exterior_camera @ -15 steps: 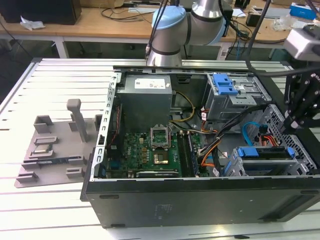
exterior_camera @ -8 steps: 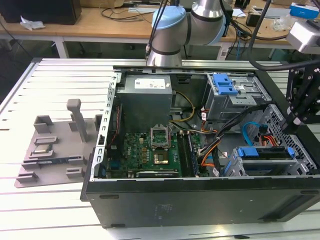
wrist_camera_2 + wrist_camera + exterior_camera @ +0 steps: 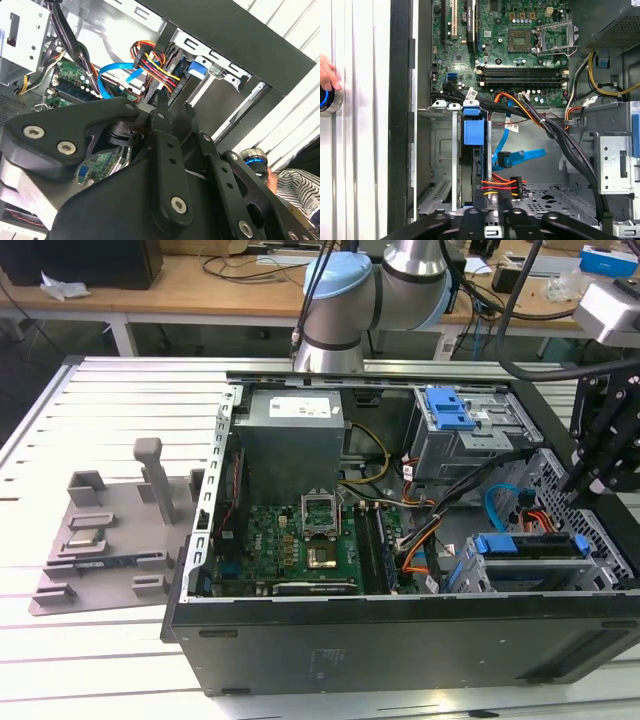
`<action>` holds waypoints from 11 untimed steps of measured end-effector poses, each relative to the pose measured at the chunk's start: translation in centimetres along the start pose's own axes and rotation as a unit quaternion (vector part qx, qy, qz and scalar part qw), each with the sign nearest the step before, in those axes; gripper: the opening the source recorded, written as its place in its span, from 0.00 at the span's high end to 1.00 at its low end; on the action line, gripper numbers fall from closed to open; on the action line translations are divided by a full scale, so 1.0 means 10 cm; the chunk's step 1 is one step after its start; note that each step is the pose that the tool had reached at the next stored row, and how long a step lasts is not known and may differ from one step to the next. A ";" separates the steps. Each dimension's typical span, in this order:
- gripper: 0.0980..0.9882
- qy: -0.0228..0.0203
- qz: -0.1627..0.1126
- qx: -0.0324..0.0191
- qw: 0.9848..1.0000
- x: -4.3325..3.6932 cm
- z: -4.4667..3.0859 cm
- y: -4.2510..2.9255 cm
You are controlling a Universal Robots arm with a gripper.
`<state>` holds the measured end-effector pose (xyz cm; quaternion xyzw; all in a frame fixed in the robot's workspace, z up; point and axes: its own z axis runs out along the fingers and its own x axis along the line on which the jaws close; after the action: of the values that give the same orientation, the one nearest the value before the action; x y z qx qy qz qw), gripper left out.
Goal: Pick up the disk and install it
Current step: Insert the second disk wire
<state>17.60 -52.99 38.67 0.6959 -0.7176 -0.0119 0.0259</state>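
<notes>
One disk [image 3: 474,150] is seen seated edgewise in the case's cage; whether the pincer [image 3: 492,220] is spread cannot be told. Nearby cables [image 3: 502,186] could be snagged.

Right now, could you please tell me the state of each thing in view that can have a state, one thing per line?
computer case: lying on its side, side panel off, interior exposed.
disk: standing on edge inside the drive cage, blue frame on it.
processor socket: open, no cooler fitted.
memory slots: empty.
blue data cable: loose end lying free on the case floor.
gripper: above the drive cage.
</notes>
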 end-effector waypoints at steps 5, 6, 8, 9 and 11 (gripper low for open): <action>0.77 0.000 0.000 0.000 1.000 -0.065 0.043 0.065; 0.77 0.000 0.000 0.000 1.000 -0.079 0.065 0.135; 0.77 0.000 0.000 0.000 1.000 -0.078 0.085 0.246; 0.77 0.000 0.000 0.000 1.000 -0.076 0.097 0.294; 0.77 0.000 -0.002 0.000 1.000 -0.075 0.145 0.369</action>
<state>13.86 -52.16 37.40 0.6970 -0.7165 -0.0119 0.0257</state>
